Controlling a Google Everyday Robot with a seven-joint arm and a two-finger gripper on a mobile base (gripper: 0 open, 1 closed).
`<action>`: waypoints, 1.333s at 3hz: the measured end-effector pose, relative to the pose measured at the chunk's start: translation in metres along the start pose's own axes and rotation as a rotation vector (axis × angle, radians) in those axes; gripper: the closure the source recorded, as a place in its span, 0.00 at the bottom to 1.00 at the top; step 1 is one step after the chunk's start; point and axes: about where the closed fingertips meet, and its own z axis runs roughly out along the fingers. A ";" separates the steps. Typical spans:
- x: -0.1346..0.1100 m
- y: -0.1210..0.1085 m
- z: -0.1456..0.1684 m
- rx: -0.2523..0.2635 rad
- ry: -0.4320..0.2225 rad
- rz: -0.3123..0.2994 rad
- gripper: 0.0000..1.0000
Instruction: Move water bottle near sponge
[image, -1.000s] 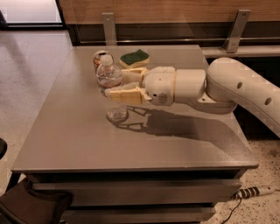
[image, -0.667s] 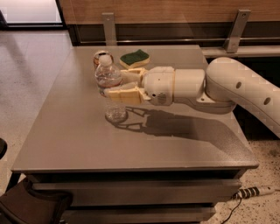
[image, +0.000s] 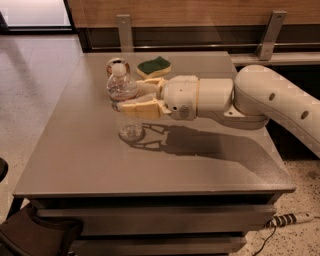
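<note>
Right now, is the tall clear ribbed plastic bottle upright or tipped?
Upright: the bottle has its cap pointing straight up; the gripper holds its middle.

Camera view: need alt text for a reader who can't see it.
A white robot arm reaches from the picture's right over a grey table, its tool shut on an upright clear water bottle. A green-topped sponge lies near the far edge, apart from the bottle, and a drink can stands just behind the bottle.
</note>
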 end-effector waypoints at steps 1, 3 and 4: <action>-0.002 -0.003 -0.002 0.010 -0.003 0.011 1.00; -0.042 -0.067 -0.073 0.228 0.025 0.127 1.00; -0.057 -0.110 -0.111 0.322 0.088 0.156 1.00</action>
